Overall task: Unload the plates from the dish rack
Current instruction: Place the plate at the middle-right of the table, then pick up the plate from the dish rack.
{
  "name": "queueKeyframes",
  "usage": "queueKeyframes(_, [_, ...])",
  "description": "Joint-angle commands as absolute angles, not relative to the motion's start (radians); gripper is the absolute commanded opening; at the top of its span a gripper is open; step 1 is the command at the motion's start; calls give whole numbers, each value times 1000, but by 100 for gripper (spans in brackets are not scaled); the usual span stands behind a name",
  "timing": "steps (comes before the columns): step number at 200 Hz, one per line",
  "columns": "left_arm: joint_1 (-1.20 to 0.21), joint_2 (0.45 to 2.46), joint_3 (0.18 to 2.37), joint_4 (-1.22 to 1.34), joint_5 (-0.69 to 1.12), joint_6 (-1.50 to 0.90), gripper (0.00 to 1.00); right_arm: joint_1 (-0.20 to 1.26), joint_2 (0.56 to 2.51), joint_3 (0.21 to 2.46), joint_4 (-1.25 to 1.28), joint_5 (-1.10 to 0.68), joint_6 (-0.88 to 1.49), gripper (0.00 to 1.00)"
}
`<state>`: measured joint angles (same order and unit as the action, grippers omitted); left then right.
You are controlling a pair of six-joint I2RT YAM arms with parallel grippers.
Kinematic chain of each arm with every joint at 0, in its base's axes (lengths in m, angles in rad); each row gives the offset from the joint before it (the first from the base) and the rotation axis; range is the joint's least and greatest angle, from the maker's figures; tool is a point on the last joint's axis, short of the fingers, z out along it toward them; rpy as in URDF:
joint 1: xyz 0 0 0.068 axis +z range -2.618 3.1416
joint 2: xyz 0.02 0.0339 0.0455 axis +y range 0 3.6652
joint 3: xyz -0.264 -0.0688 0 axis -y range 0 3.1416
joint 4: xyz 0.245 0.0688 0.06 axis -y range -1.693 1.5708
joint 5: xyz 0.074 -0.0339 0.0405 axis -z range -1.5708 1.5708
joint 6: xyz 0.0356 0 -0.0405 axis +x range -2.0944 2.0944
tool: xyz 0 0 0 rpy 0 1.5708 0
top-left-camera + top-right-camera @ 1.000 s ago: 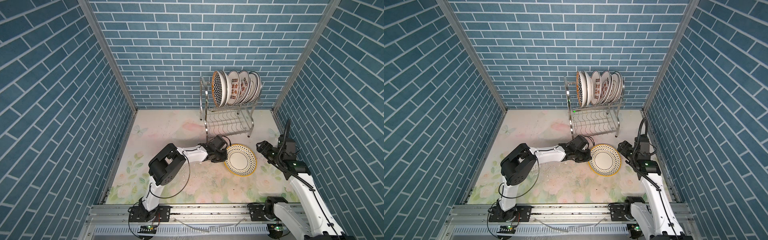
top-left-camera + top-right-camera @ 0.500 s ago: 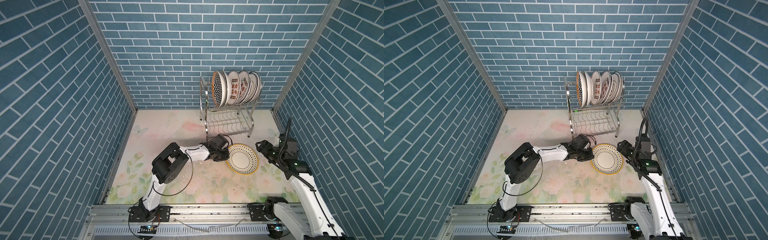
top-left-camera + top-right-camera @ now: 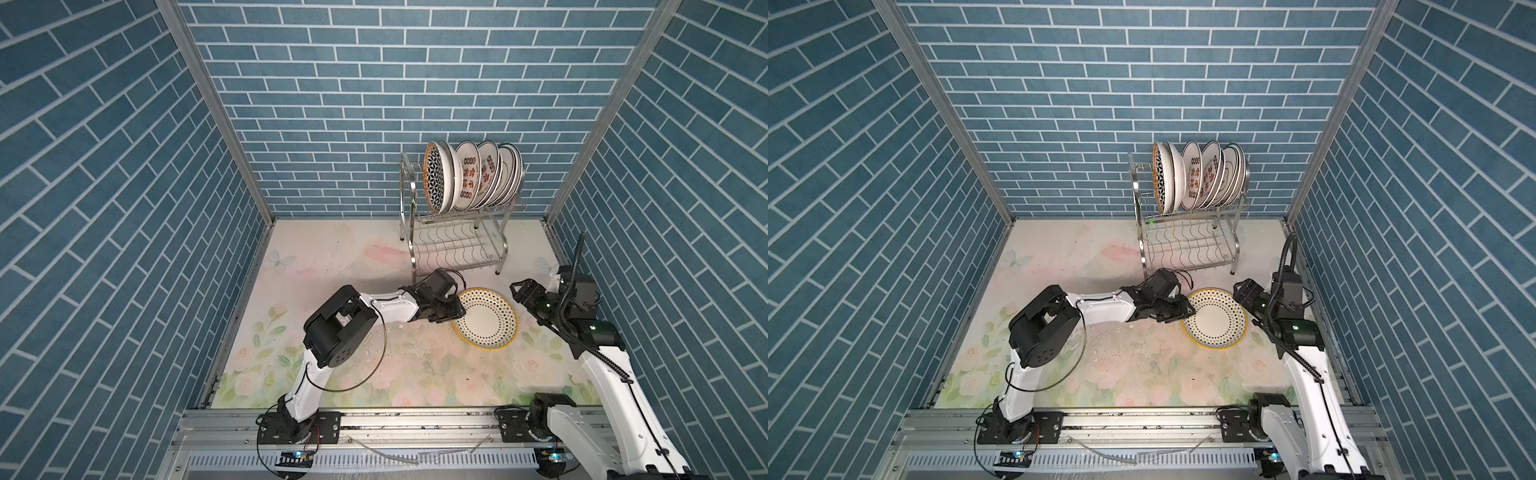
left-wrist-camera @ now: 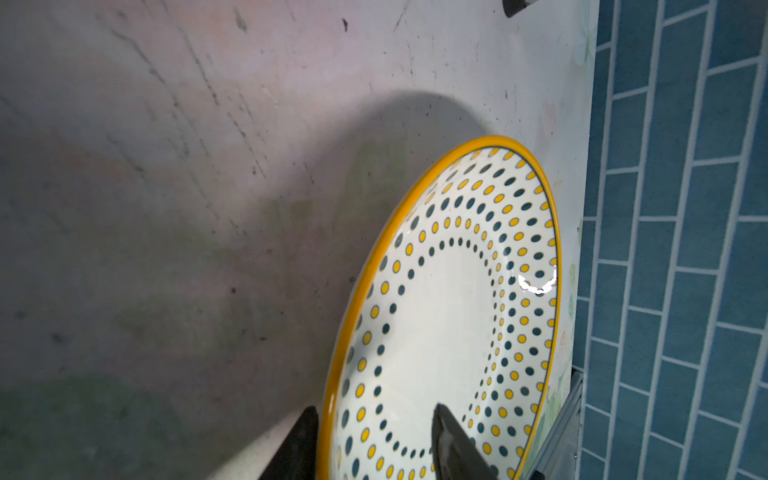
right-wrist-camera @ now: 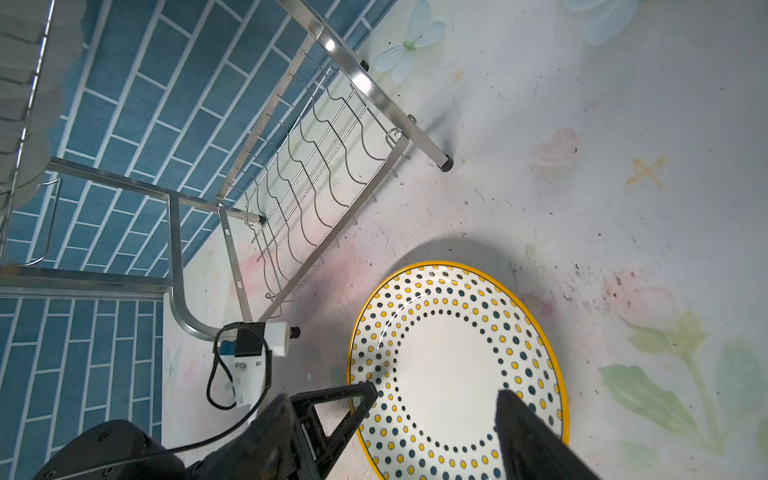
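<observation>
Plate point(image 4: 440, 324) rim btwn left tool point(image 4: 373, 409) fingers.

Setting: a robot test cell in a laboratory, dressed up as a kitchen corner.
Walls: three sides are closed in by panels point(image 3: 374, 104) printed with blue brick tiling, joined at the corners by bare aluminium posts point(image 3: 219, 116).
Work surface: a tabletop point(image 3: 332, 257) is covered with a pale floral print, which is scuffed and speckled with dirt.
Mounting: two white-and-black robot arms point(image 3: 390, 307) are bolted to an aluminium rail point(image 3: 415, 419) at the near edge, with cabling left exposed.
Kitchen props: a steel dish rack point(image 3: 455, 247) loaded with plates point(image 3: 469, 174) is stood against the back wall.
</observation>
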<state>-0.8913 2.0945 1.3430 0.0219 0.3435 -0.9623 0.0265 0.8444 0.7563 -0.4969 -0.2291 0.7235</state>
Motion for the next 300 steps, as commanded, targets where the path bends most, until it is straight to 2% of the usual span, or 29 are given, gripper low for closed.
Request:
queueKeyframes(1, [-880,2068,1302,34,349,-950,54,21,840,793,-491,-242,674,78])
queueKeyframes(28, [-856,2008,1232,42,343,-921,64,21,842,802,-480,-252,666,78])
queueKeyframes(80, [-770,1821,1009,121,368,-913,64,21,843,922,-531,-228,644,79])
queueKeyframes(107, [-760,1655,956,-41,260,-815,66,23,864,1057,-631,-133,599,80])
queueKeyframes(142, [-749,1451,938,-250,94,-729,68,54,935,1264,-695,-98,553,84])
queueKeyframes(194, [-707,1226,937,-449,-69,-662,70,294,1232,1692,-796,55,471,85])
queueKeyframes(249, [-637,1109,950,-571,-110,-602,70,532,1604,2204,-941,187,355,84])
queueKeyframes(284, [-590,1066,945,-610,-108,-588,71,692,1814,2543,-1056,394,258,83])
queueKeyframes(300, [-564,1054,943,-622,-98,-585,71,753,1879,2630,-1066,490,223,83])
